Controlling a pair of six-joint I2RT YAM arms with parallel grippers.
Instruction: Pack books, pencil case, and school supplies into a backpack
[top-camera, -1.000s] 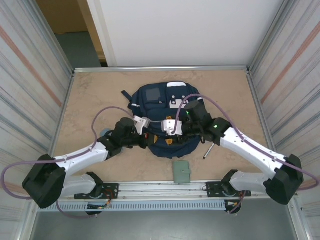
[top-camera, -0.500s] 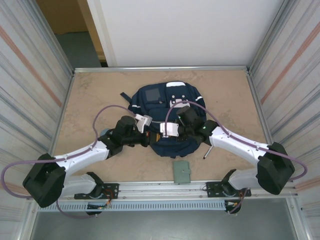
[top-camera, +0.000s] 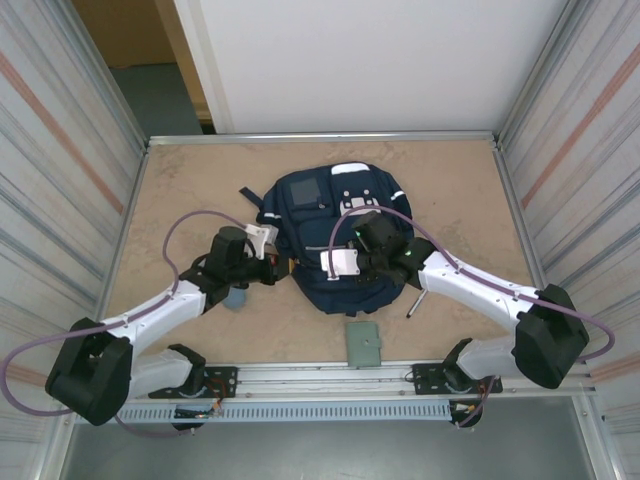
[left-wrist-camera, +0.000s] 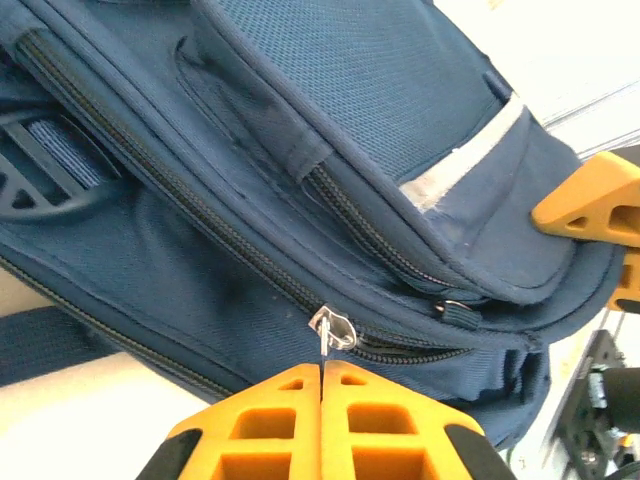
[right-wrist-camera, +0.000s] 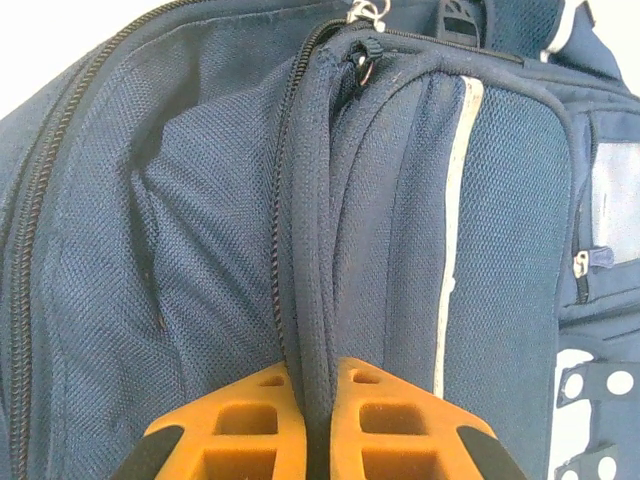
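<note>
Backpack (top-camera: 335, 230) lies flat mid-table, front panel up. Left gripper (left-wrist-camera: 322, 372) at backpack's left edge, fingers pressed together on zip pull (left-wrist-camera: 331, 330). Right gripper (right-wrist-camera: 318, 380) over backpack's near part, clamped on raised zip seam (right-wrist-camera: 312, 220). Grey-green booklet (top-camera: 362, 343) just off backpack's near edge. Black marker (top-camera: 414, 302) beside backpack's near right corner.

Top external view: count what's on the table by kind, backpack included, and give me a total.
Navy backpack: 1
Grey-green booklet: 1
Black marker pen: 1
Slate-blue pouch, partly hidden under the left arm: 1
Total: 4
</note>
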